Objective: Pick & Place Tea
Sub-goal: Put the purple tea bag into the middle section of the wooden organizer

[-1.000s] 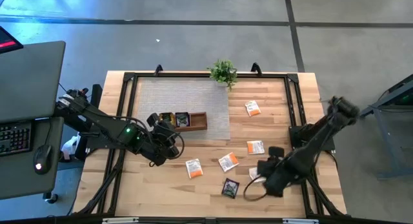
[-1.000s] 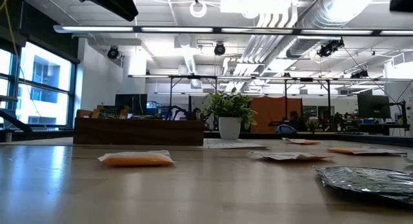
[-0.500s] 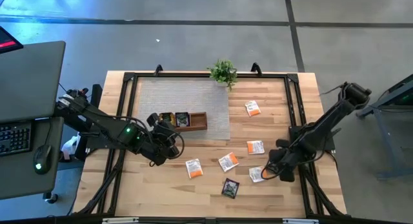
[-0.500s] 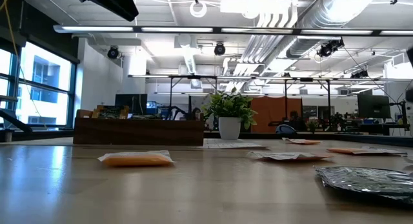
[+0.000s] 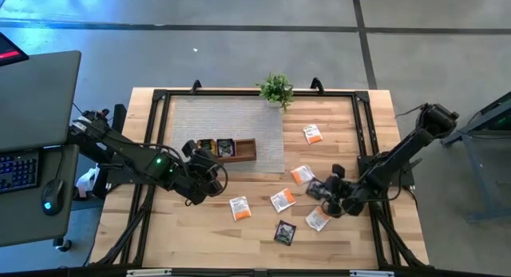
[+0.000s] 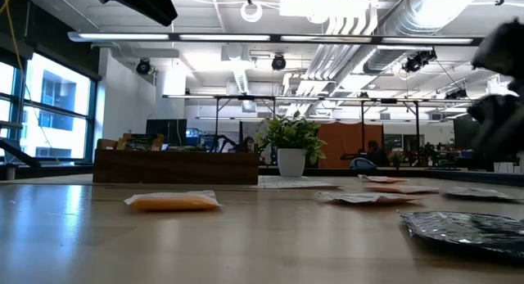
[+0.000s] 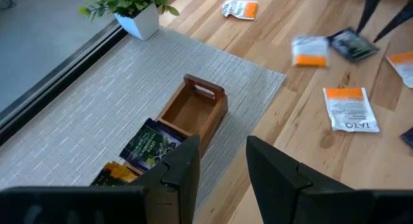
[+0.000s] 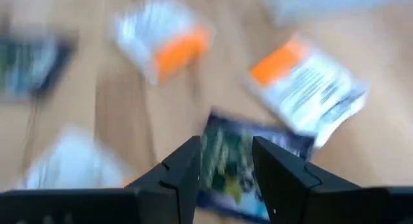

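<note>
Hovering low over the table, the right gripper (image 8: 222,161) had its fingers parted around a dark tea sachet (image 8: 242,162); whether it pinched it I could not tell. Just beside it lay orange-and-white sachets (image 5: 282,200), another dark one (image 5: 285,231) nearer the table edge. Well beyond, the tray (image 5: 236,149) held a few sachets beside the left gripper (image 7: 222,162), parted and empty. Most sachets were still unplaced.
</note>
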Tool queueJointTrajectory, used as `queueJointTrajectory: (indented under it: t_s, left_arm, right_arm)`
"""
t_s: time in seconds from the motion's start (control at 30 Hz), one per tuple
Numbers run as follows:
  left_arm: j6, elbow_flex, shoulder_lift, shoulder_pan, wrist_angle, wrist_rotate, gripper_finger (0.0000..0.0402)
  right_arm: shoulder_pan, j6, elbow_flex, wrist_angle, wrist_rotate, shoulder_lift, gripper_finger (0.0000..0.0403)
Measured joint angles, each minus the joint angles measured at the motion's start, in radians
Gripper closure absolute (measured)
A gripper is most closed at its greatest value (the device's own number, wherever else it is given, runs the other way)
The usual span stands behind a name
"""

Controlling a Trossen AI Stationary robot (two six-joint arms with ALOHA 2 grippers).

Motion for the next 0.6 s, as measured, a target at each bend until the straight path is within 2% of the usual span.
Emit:
queueJointTrajectory:
  t_s: [0.07,0.13,0.2,0.3,0.37,0.43,0.6]
  left_arm:
    - [0.0,0.0,0.0,0.0,0.01,0.003,0.0277]
    - [0.0,0.0,0.0,0.0,0.011,0.017,0.0277]
    - [0.002,0.0,0.0,0.0,0.011,0.028,0.0277]
    - [0.003,0.0,0.0,0.0,0.009,0.044,0.0277]
    - [0.003,0.0,0.0,0.0,0.008,0.045,0.0277]
    - [0.003,0.0,0.0,0.0,0.008,0.045,0.0277]
    - [0.003,0.0,0.0,0.0,0.008,0.055,0.0277]
  right_arm:
    - [-0.006,0.008,0.001,0.057,0.132,0.022,0.0266]
    - [-0.022,-0.017,-0.002,0.114,0.18,0.034,0.0266]
    - [-0.035,-0.144,0.017,0.175,0.148,0.036,0.0266]
    - [-0.044,-0.415,0.065,0.178,0.046,0.037,0.0266]
    - [-0.062,-0.539,0.097,0.163,0.041,0.037,0.0266]
    - [-0.1,-0.555,0.124,0.09,0.039,0.037,0.0266]
    - [-0.216,-0.513,0.153,-0.221,-0.084,0.037,0.0266]
